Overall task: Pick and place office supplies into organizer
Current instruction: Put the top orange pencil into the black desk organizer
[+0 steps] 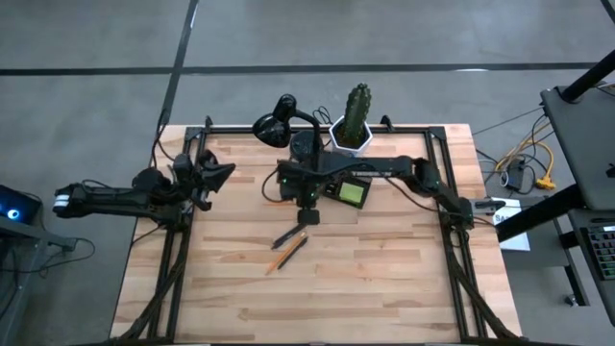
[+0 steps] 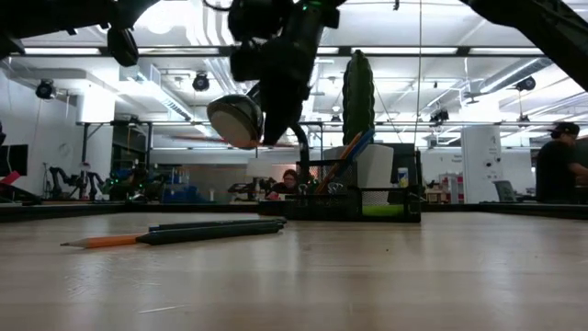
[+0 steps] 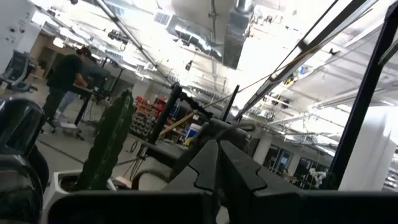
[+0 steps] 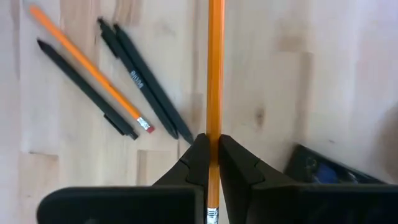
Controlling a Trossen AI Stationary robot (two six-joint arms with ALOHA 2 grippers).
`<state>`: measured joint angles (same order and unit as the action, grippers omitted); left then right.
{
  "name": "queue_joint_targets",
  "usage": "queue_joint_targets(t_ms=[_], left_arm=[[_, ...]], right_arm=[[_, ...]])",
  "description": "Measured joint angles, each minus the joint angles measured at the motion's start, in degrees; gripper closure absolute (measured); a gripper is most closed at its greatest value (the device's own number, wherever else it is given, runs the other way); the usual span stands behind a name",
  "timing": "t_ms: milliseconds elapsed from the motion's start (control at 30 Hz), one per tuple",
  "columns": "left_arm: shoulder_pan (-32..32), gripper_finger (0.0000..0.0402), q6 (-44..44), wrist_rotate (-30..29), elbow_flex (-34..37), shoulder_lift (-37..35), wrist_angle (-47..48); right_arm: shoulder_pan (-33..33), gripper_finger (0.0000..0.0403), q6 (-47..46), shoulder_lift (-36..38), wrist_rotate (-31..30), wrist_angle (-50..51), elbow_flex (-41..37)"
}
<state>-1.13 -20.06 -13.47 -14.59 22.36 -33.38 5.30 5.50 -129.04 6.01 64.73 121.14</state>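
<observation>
Orange pencil [image 4: 215, 74], ends cropped, right claw [image 4: 212, 146] clamped

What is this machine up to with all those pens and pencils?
It is tidying a desk. The right gripper has its fingers shut on an orange pencil, held above the wooden table next to the dark organizer. Another orange pencil and some dark pens lie loose on the wood, not yet picked up. The left gripper waits shut and empty-looking at the table's left edge.
</observation>
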Motion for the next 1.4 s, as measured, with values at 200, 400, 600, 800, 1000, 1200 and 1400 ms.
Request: queue_joint_targets(t_ms=[200, 400, 600, 800, 1000, 1200, 1400], left_arm=[[0.0, 0.0402, 0.1, 0.0, 0.0, -1.3, -0.1], [0.0, 0.0402, 0.8, 0.0, 0.0, -2.9, 0.1], [0.0, 0.0402, 2.8, 0.0, 0.0, -3.8, 0.1], [0.0, 0.0402, 2.9, 0.0, 0.0, -3.7, 0.1], [0.0, 0.0402, 2.6, 0.0, 0.0, -3.4, 0.2], [0.0, 0.0402, 2.5, 0.0, 0.0, -3.1, 0.0], [0.0, 0.0402, 2.5, 0.0, 0.0, -2.7, 0.9]], right_arm=[[2.7, 0.0390, -2.6, 5.1, -0.5, 1.2, -1.7], [5.2, 0.0390, -4.1, 12.4, -2.0, 0.7, -5.8], [7.1, 0.0390, -7.0, 21.4, -6.5, -7.3, -12.9], [8.9, 0.0390, -12.3, 30.3, -8.4, -22.2, -25.3], [9.4, 0.0390, -16.3, 36.6, -12.2, -39.0, -39.6], [9.4, 0.0390, -21.4, 39.2, -16.8, -54.8, -51.8], [9.4, 0.0390, -25.0, 39.3, -21.5, -70.6, -61.5]])
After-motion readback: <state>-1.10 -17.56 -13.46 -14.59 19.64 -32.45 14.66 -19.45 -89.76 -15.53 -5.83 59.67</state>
